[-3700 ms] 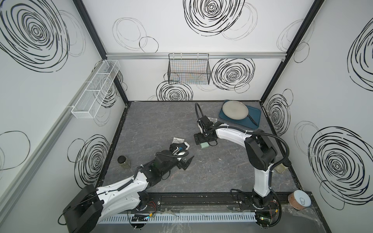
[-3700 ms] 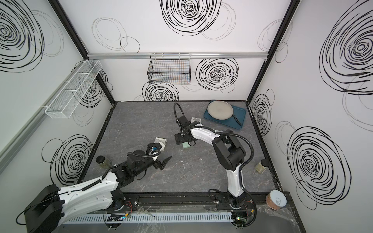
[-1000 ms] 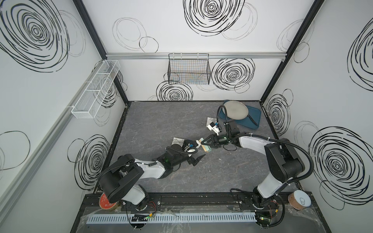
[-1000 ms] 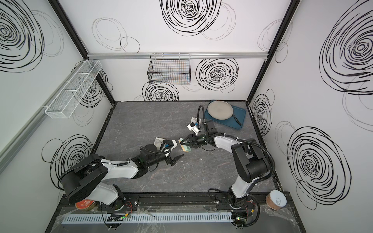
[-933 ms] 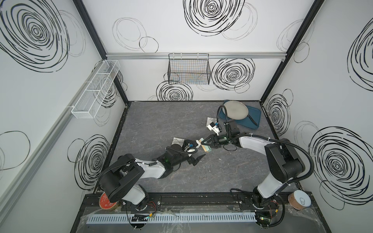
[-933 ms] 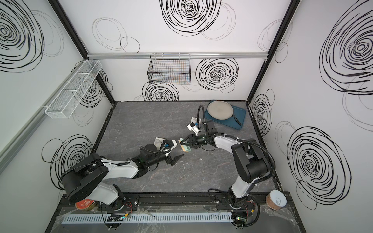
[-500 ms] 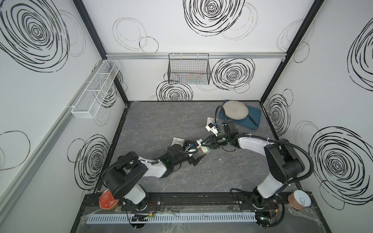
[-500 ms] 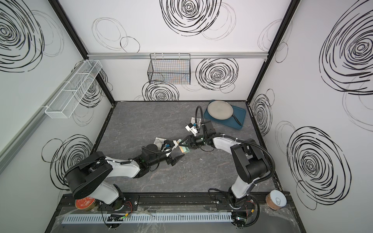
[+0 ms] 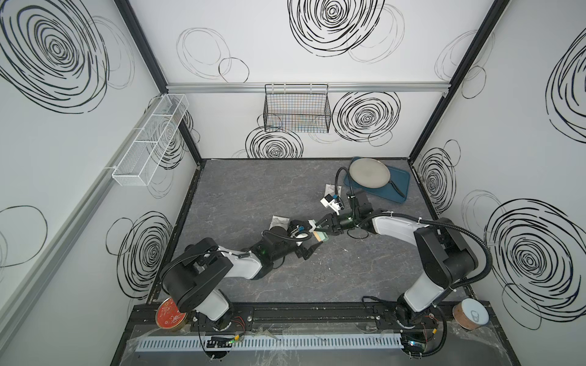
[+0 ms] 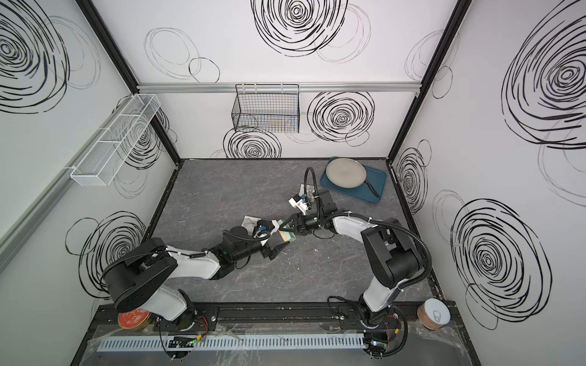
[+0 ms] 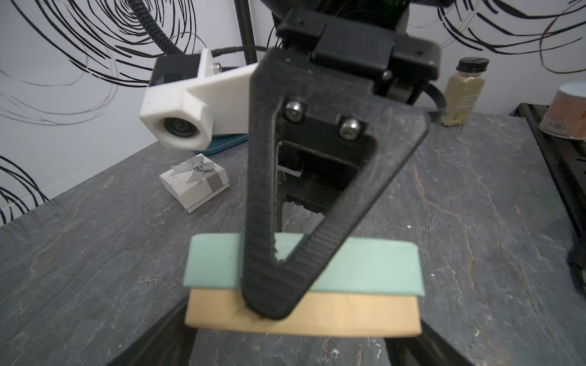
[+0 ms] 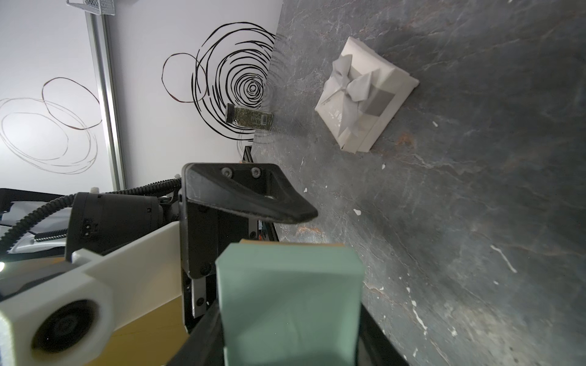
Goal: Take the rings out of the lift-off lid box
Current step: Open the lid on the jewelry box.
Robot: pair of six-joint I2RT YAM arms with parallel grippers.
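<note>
Looking at both top views, we find the lift-off lid box [image 9: 321, 237] [image 10: 287, 236] mid-table, between the two arms. It is small and squarish, with a matt pale-green lid over a tan base. The lid is seated, so we cannot see inside. The right gripper [image 9: 320, 230] is clamped on it; in the left wrist view one of its black triangular fingers [image 11: 285, 253] lies across both lid and base. The left gripper [image 9: 314, 240] stands with its jaws spread either side of the box; in the right wrist view its finger [image 12: 253, 202] sits just clear of the tan edge. In a top view, a few tiny thin loops that we take for the rings [image 9: 318, 279] lie on the bare grey table [image 9: 253, 190], nearer the front rail and well apart from the box. They are too small for us to tell their colour.

Writing: the dark herb jar [image 12: 249, 118] carries a barcode label, the pale spice jar [image 11: 464, 92] a printed label, and the paper-wrapped can [image 11: 566, 111] another barcode. None of the lettering is legible to us.

Around: one white bow box [image 11: 195, 182] lies behind the right wrist camera and a second bow box [image 12: 364, 95] beside the left arm. A grey pan [image 9: 369, 172] sits on a blue tray [image 9: 401, 193] at the far right corner, and a red tin [image 9: 168, 312] at the front left
</note>
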